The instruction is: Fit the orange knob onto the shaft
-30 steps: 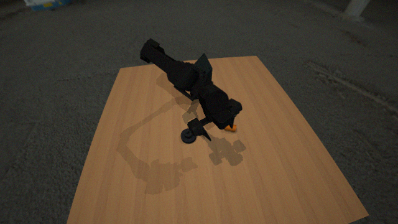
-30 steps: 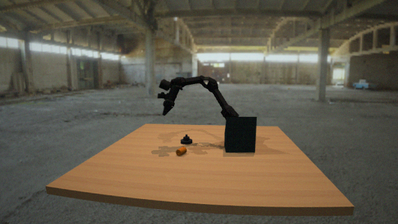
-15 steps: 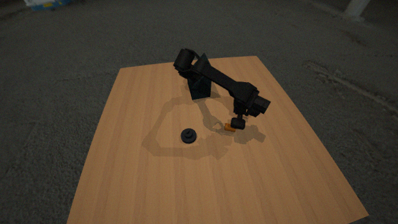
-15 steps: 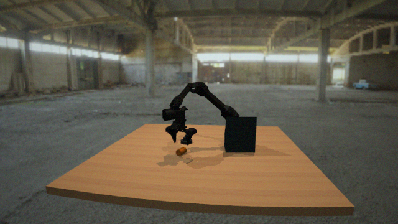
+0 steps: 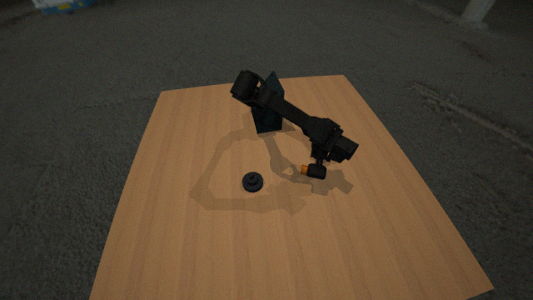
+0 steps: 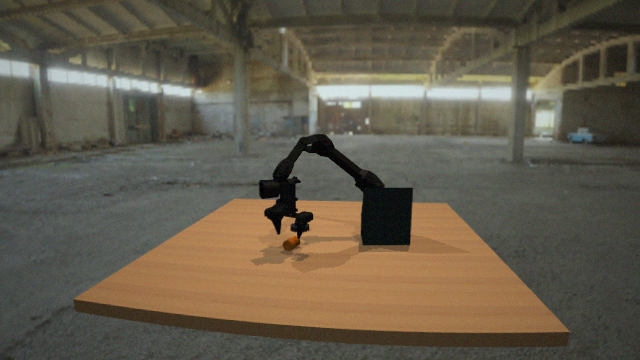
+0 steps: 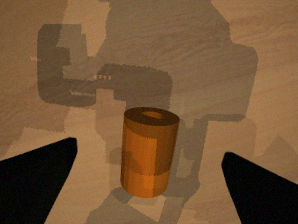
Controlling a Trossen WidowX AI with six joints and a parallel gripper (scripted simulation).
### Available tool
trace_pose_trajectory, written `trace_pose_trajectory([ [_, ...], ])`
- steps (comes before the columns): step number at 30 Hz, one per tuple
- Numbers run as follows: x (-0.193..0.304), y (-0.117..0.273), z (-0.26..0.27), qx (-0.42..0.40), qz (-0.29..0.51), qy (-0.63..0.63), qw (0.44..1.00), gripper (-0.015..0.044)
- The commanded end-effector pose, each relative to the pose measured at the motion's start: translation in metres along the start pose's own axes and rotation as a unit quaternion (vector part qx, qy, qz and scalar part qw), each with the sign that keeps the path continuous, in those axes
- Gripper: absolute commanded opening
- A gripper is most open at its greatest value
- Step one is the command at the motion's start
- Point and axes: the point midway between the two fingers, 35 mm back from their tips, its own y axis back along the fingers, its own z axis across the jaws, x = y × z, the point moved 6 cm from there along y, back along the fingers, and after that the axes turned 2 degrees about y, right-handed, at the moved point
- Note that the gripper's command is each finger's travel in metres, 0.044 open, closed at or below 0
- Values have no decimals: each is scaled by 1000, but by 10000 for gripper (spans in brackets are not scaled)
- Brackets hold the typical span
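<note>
The orange knob (image 5: 305,170) (image 6: 291,243) (image 7: 146,160) lies on its side on the table. In the wrist view its end with the hole faces the top of the picture. My gripper (image 6: 289,235) (image 7: 152,153) is open and empty, pointing down above the knob, with one finger on either side of it in the wrist view. In the top view a black gripper part hides much of the knob. The round dark pedestal (image 5: 252,187) (image 6: 294,228) stands apart from the knob, with its short shaft (image 5: 251,177) upright and bare. The shaft's flat side cannot be seen.
The dark angular block (image 5: 268,121) (image 6: 386,217) at the arm's base stands on the wooden table (image 5: 250,250) (image 6: 350,300). The arm reaches out from it, over the table. In the exterior view a finger partly covers the pedestal. Arm shadows fall around the knob.
</note>
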Motion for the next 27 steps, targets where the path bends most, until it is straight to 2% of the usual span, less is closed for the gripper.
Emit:
trace_pose_trajectory([
  [1,1,-8,1,-1,4,2,1000,440],
  [24,3,-43,0,-1,5,2,1000,440],
  [27,3,-43,0,-1,5,2,1000,361],
])
